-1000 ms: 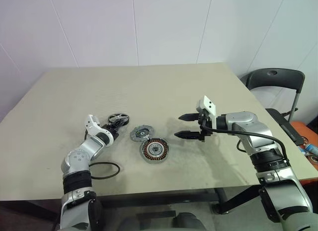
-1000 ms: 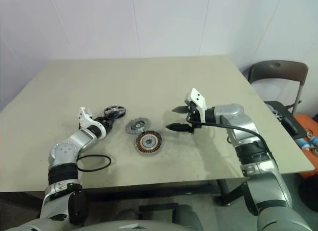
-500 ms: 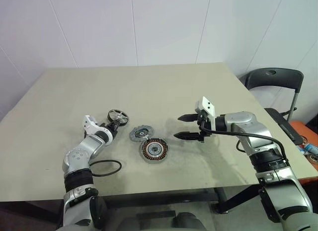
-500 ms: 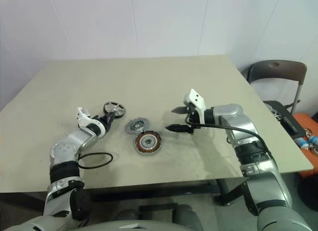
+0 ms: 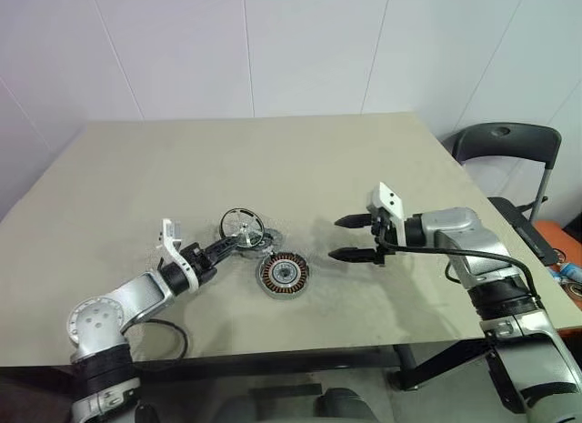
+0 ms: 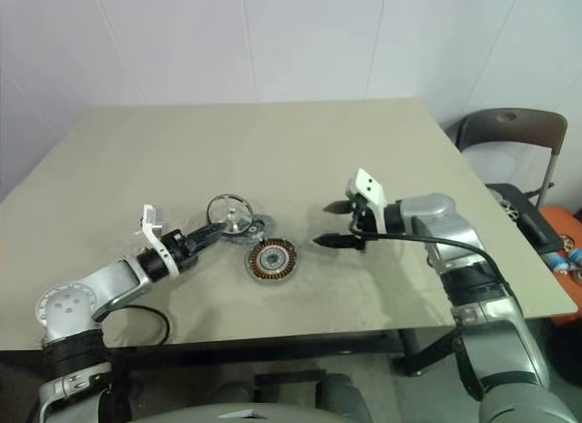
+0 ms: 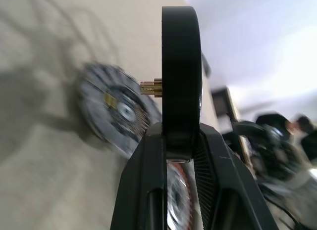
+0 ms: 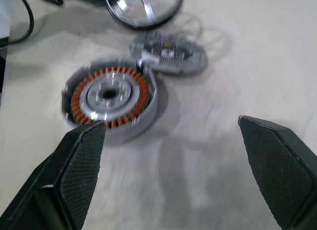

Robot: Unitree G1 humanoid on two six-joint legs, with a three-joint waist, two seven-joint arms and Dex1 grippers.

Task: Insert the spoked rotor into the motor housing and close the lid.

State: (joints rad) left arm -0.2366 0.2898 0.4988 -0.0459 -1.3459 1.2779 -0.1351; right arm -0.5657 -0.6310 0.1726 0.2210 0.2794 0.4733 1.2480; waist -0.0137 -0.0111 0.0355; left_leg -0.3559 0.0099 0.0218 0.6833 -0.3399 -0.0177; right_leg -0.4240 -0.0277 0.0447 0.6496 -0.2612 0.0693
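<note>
Nearest, on the table (image 5: pixel 382 168): motor housing (image 5: pixel 283 275), windings up and centre bare, ready for the wheel. Beside it: right gripper (image 5: pixel 353 239), fingers spread wide and empty, likely waiting to steady the housing. Just beyond: left gripper (image 5: pixel 235 245) clamped on the spoked rotor (image 5: pixel 242 227), raised edge-on above the lid (image 6: pixel 246 230), presumably carrying it toward the housing.

Beige table (image 5: pixel 300 159): motor housing (image 5: pixel 283 275), lid (image 5: pixel 265 238) beside it, black cable loop (image 6: pixel 156 325)
</note>
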